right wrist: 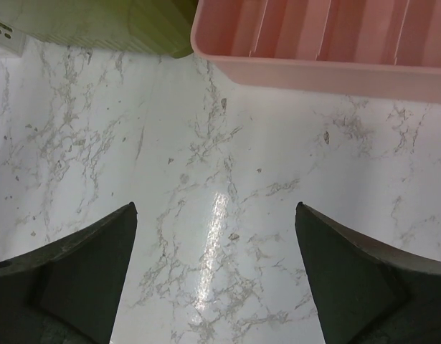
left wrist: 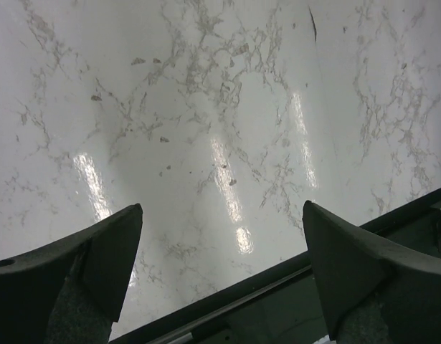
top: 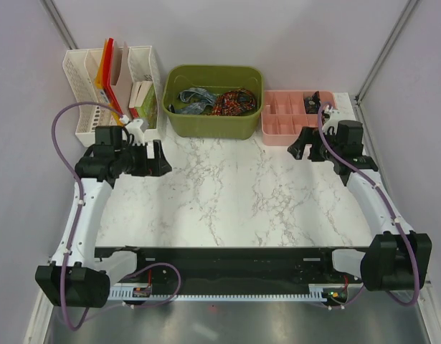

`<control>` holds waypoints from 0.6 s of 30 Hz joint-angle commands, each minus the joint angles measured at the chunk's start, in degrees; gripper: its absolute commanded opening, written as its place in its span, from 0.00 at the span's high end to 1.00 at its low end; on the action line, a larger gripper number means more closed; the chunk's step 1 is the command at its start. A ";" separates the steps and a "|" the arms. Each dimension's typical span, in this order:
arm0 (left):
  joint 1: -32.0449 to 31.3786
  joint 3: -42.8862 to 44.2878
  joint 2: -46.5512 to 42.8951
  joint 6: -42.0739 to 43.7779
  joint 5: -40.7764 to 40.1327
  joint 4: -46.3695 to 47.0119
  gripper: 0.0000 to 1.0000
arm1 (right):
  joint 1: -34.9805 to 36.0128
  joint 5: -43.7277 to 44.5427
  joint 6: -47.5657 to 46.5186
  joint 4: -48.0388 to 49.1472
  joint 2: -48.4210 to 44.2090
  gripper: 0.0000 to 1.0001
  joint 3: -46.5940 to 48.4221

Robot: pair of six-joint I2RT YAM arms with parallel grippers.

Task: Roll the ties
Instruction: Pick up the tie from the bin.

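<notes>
Two ties lie bunched inside the olive-green bin [top: 214, 126] at the back: a blue-grey patterned tie [top: 191, 99] on the left and a red, orange and dark patterned tie [top: 233, 102] on the right. My left gripper [top: 161, 159] is open and empty above the marble table, left of centre; its view [left wrist: 221, 215] shows only bare marble and the black front rail. My right gripper [top: 303, 145] is open and empty, just in front of the pink tray; its view [right wrist: 214, 215] shows marble between the fingers.
A pink compartment tray [top: 277, 125] stands at the back right, also in the right wrist view [right wrist: 320, 61], beside the green bin's corner [right wrist: 134, 29]. White file organizers [top: 84, 86] with folders and boxes stand at the back left. A black rail [top: 220, 261] runs along the near edge.
</notes>
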 commanded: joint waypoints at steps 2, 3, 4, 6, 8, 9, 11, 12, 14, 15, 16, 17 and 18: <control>0.13 12.61 5.02 2.52 -0.15 1.39 0.00 | -1.90 -0.42 3.26 2.71 0.34 0.02 3.02; 0.13 14.80 6.61 3.31 -0.24 2.01 0.00 | -2.07 -0.59 3.80 3.24 0.43 0.02 2.93; 0.13 19.61 8.02 4.27 -0.42 2.53 0.00 | -2.16 -0.76 4.06 4.03 0.60 0.02 2.67; 0.05 24.99 13.44 4.55 -0.16 3.76 0.00 | -2.34 -1.20 4.33 4.30 1.22 0.02 2.84; -0.30 33.61 19.85 3.67 0.63 6.22 0.00 | -2.42 -1.82 4.07 4.30 1.83 0.02 3.11; -0.65 39.55 22.07 3.23 0.64 7.97 0.00 | -2.51 -1.99 3.89 4.39 2.09 0.02 3.20; -1.88 45.38 29.52 0.77 -0.41 10.00 0.00 | -2.60 -1.91 4.07 4.39 2.45 0.02 3.20; -2.41 50.72 32.26 0.16 -0.85 12.10 0.00 | -2.86 -2.00 4.07 4.30 2.54 0.02 3.20; -4.16 55.85 36.92 -1.43 -2.52 14.13 0.00 | -3.13 -2.26 4.15 4.30 2.89 0.02 3.11; -4.78 60.48 42.17 -1.87 -3.14 15.18 0.00 | -3.48 -2.43 4.24 4.30 2.98 0.02 3.02; -5.48 62.70 44.39 -2.31 -3.58 16.94 0.00 | -3.65 -2.70 4.33 4.30 3.24 0.02 2.93; -6.80 66.73 47.29 -2.31 -4.63 17.82 0.01 | -4.00 -2.79 4.42 4.21 3.33 0.02 2.58; -7.51 68.34 51.67 -2.40 -5.59 18.79 0.01 | -4.09 -2.79 4.07 3.95 3.50 0.02 2.49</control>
